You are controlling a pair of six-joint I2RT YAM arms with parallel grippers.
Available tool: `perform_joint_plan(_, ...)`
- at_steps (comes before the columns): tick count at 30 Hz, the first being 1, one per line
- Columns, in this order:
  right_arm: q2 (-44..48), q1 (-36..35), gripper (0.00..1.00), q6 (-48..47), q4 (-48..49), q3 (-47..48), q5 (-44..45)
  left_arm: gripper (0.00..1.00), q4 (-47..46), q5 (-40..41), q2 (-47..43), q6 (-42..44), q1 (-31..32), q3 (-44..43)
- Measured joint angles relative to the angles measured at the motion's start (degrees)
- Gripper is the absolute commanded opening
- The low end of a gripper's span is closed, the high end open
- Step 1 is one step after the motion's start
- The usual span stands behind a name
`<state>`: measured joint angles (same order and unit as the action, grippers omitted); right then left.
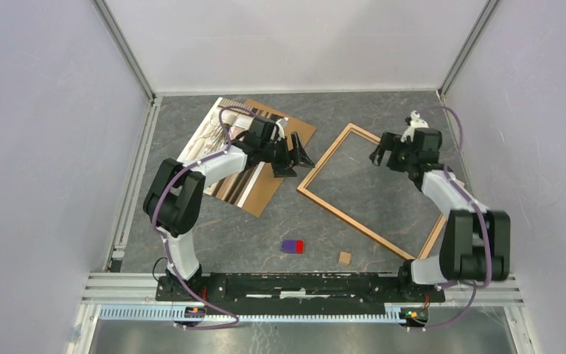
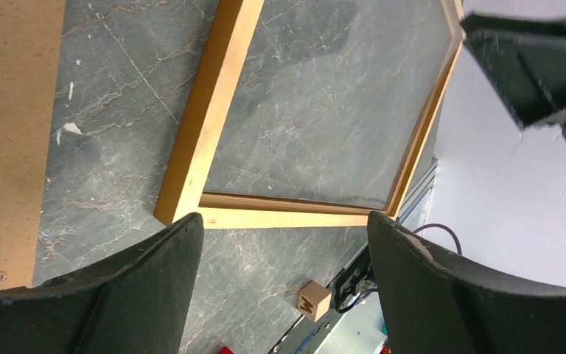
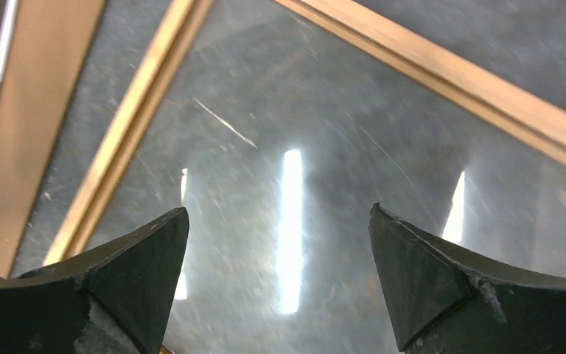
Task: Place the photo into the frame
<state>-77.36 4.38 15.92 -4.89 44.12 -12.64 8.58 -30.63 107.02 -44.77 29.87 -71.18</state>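
Observation:
The photo lies at the back left on a brown backing board, partly hidden by my left arm. The frame of light wood lies flat right of centre, tilted like a diamond. A glossy clear sheet inside it reflects the lights. My left gripper is open just left of the frame's left corner, and its wrist view shows nothing between the fingers above the bare table near the frame's corner. My right gripper is open over the frame's back part, empty above the sheet.
A purple and red block and a small wooden cube lie near the front, below the frame. The cube also shows between my left fingers. Walls close in the table at the back and both sides.

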Motion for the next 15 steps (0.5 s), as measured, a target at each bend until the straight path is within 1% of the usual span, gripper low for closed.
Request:
perform_joint_plan(2, -5.60, -1.79, 0.89, 1.27, 3.41, 3.10, -1.16, 0.87, -0.09, 0.00, -0.13, 0.00, 0.20, -0.02)
perform_joint_plan(5, -12.79, -3.67, 0.83, 2.67, 7.32, 8.66, -1.90, 0.87, 0.37, -0.02, -0.07, 0.00, 0.33, -0.02)
perform_joint_plan(9, -18.10, -4.17, 0.83, 3.54, 10.47, 13.62, -1.46, 0.88, 0.55, 0.02, 0.04, 0.00, 0.79, -0.02)
perform_joint_plan(15, -21.94, -4.15, 0.82, 3.10, 10.95, 16.92, 1.01, 0.88, 1.95, 1.03, 0.24, -0.55, 1.84, -0.02)
